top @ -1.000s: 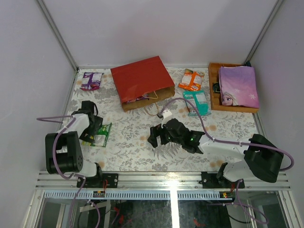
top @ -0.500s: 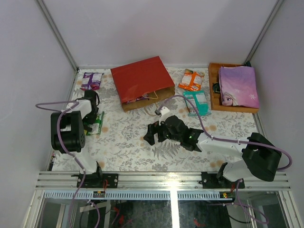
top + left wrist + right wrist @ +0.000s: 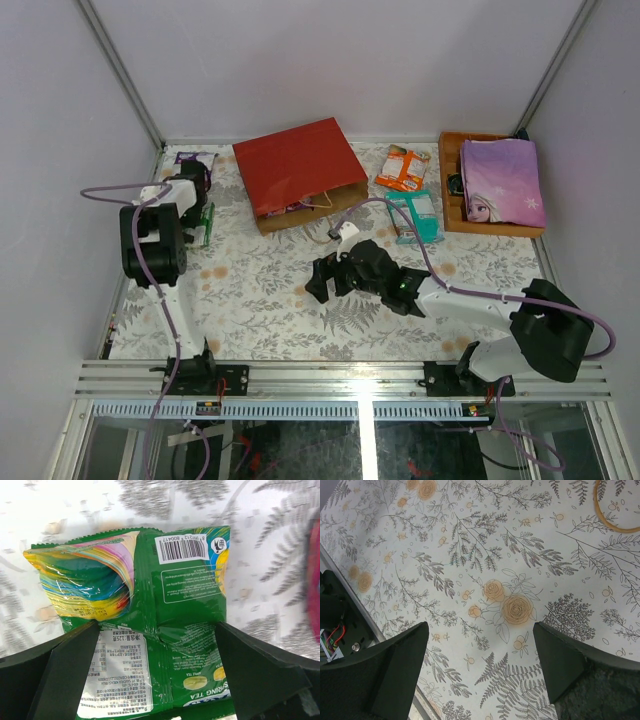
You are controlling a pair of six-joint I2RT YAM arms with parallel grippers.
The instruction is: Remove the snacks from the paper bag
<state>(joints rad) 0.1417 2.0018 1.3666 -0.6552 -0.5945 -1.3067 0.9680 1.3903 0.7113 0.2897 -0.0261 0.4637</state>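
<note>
1. The left gripper (image 3: 156,625) is sliding the green packet (image 3: 170,595) with its jaws open. Its fingers are standing apart at the packet's two side edges, and the film is creased down the middle between them.
2. In my judgement, it is pushing the packet along the table (image 3: 260,300) at the far left, just near of the purple packet (image 3: 186,157), to leave it well apart from the bag.
3. The green packet's long axis appears to be running near to far. Its barcode end is pointing away from the wrist, and the arm is hiding most of it from above.
4. The right gripper (image 3: 480,627) is hanging empty with its jaws spread, over bare table near the centre. It is probably waiting its turn at the bag.
5. The paper bag (image 3: 298,165) is lying flat at the far centre, its mouth pointing near and slightly right, towards the arms.
6. Something coloured is showing at the mouth, too small to identify.
7. The orange packet (image 3: 402,168) and teal packet (image 3: 415,215) are lying right of the bag.
</note>
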